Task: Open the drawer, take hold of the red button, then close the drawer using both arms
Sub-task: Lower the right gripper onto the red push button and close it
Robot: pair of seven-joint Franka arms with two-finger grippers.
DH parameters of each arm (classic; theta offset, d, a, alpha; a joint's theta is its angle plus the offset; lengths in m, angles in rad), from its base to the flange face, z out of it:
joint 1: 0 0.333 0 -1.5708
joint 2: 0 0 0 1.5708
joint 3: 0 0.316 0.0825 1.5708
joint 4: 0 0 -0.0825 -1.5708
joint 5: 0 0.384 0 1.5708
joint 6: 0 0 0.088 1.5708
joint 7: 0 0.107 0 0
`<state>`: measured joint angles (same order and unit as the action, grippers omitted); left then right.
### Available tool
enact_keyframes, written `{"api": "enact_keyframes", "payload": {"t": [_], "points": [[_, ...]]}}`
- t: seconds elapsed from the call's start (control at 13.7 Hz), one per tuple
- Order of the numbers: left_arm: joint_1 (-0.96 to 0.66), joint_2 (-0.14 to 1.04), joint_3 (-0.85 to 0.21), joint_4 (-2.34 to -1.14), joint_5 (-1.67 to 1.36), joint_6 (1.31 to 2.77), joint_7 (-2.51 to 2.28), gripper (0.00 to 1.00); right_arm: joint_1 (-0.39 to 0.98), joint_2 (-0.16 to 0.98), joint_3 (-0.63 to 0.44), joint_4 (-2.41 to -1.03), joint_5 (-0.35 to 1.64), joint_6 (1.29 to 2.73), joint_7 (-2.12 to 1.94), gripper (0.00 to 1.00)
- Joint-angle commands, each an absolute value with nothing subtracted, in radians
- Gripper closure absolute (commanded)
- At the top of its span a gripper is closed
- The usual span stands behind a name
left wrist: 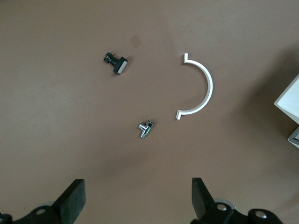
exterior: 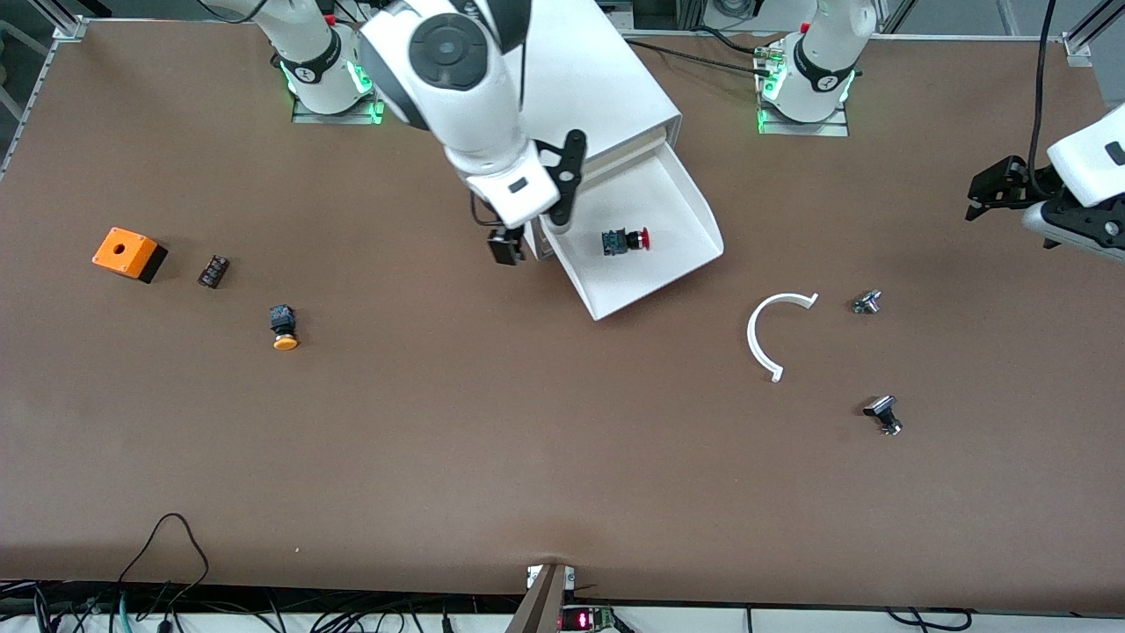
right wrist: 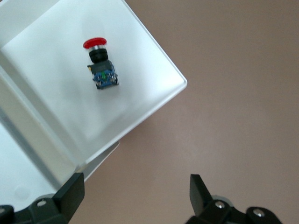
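Reaching the large white jointed right arm [exterior: 457, 79] out from its base, elbow high, wrist turned steeply downward. Holding the black two-finger right gripper [exterior: 533, 236] [right wrist: 135, 193] high, its fingers [right wrist: 70, 193] spread wide apart with nothing between them. Extending the matching white left arm [exterior: 1090, 167] out to its own end of the brown table [exterior: 527, 457], forearm lying nearly level. Hovering the black two-finger left gripper [exterior: 989, 198] [left wrist: 138, 198] high above the surface, pointing down, fingers [left wrist: 203, 196] parted fully and gripping nothing.
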<state>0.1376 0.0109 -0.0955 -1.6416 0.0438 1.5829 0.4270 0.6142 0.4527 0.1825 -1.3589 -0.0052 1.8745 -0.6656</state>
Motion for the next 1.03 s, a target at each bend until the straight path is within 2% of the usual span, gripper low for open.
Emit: {"api": "enact_keyframes", "payload": {"t": [0.0, 0.15, 0.37, 0.73, 0.95], "points": [[0.123, 0.021, -0.086, -1.614, 0.063, 1.555, 0.399, 0.0, 0.644, 0.59, 0.173, -1.22, -0.026, 1.899, -0.787, 0.0], [0.107, 0.021, -0.087, -1.606, 0.069, 1.551, 0.332, 0.0, 0.666, 0.63, 0.172, -1.194, -0.029, 1.904, -0.788, 0.0], [0.098, 0.029, -0.097, -1.554, 0.067, 1.441, 0.146, 0.0, 0.695, 0.646, 0.172, -1.192, -0.072, 1.925, -0.796, 0.0], [0.094, 0.054, -0.095, -1.526, 0.032, 1.447, 0.143, 0.0, 0.753, 0.655, 0.172, -1.193, -0.117, 1.924, -0.805, 0.0], [0.094, 0.058, -0.097, -1.516, 0.028, 1.447, 0.143, 0.0, 0.782, 0.702, 0.17, -1.192, -0.13, 1.96, -0.795, 0.0]]}}
